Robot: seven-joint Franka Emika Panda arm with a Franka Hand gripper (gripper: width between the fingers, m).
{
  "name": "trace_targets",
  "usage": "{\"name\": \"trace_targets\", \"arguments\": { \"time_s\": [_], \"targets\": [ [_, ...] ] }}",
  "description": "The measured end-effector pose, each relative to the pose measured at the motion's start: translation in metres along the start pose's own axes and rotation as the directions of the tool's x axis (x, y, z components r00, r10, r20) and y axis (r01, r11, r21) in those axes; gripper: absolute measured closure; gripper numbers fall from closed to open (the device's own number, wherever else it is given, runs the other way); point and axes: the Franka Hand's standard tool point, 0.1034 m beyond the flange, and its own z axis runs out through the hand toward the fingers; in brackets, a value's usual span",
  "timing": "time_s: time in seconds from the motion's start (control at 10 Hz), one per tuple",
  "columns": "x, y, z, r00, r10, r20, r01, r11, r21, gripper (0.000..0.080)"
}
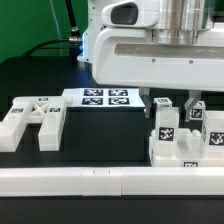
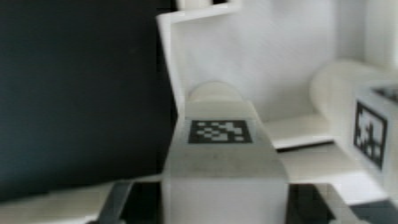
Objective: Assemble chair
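Note:
My gripper (image 1: 166, 103) hangs under the big white robot body at the exterior view's right, over a cluster of white tagged chair pieces (image 1: 180, 140). In the wrist view the gripper (image 2: 219, 206) is shut on a rounded white bar (image 2: 221, 150) that carries a small marker tag. The dark fingers (image 2: 135, 200) press against both of the bar's sides. Behind the bar lie a flat white slab (image 2: 214, 50) and another tagged piece (image 2: 365, 125). A forked white chair piece (image 1: 30, 122) with tags lies on the black table at the exterior view's left.
The marker board (image 1: 105, 97) lies flat behind the middle of the table. A long plain white rail (image 1: 100, 181) runs along the front edge. A green backdrop wall shows at the back left.

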Motion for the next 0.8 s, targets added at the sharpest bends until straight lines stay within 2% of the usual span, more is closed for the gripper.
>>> {"name": "trace_targets", "arguments": {
  "time_s": [0.1, 0.3, 0.6, 0.7, 0.8],
  "targets": [
    [0.0003, 0.0003, 0.0, 0.993, 0.116, 0.004, -0.116, 0.993, 0.007, 0.0505],
    [0.0004, 0.0001, 0.0004, 0.966, 0.257, 0.005, -0.257, 0.966, 0.007, 0.0505],
    [0.0005, 0.0, 0.0005, 0.923, 0.385, 0.005, -0.385, 0.923, 0.006, 0.0505],
    [0.0002, 0.0, 0.0009, 0.923, 0.385, 0.006, -0.385, 0.923, 0.005, 0.0396],
    [0.0002, 0.0003, 0.001, 0.94, 0.342, 0.003, -0.342, 0.94, 0.004, 0.0396]
  ]
}}
